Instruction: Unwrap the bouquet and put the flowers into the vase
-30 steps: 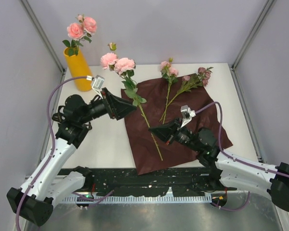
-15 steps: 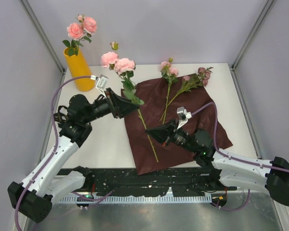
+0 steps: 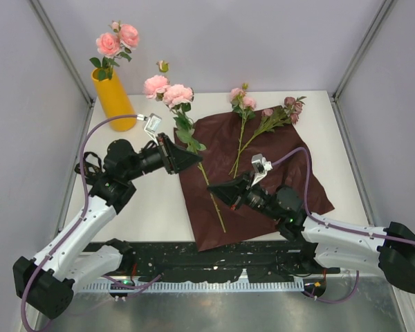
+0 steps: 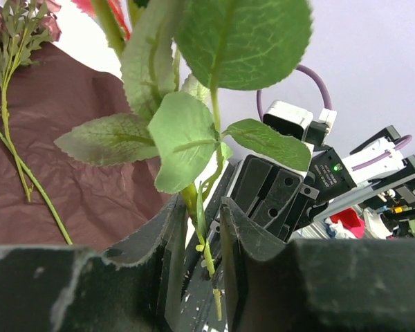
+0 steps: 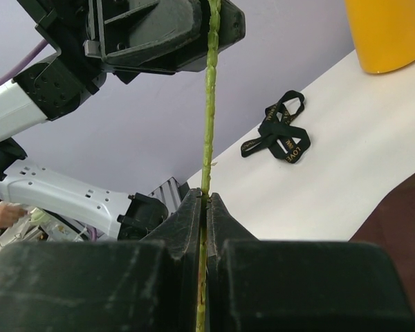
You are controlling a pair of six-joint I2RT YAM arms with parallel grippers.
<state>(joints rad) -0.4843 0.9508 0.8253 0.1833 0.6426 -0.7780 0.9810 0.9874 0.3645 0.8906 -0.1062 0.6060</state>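
The right hand pinches the rose stem low, steadying it. The left hand straddles it higher, not yet clamped, probably to carry it to the vase at the bench's far left.

Both arms reach toward the middle, the left gripper pointing right with jaws narrowly apart, the right gripper pointing left, clamped.
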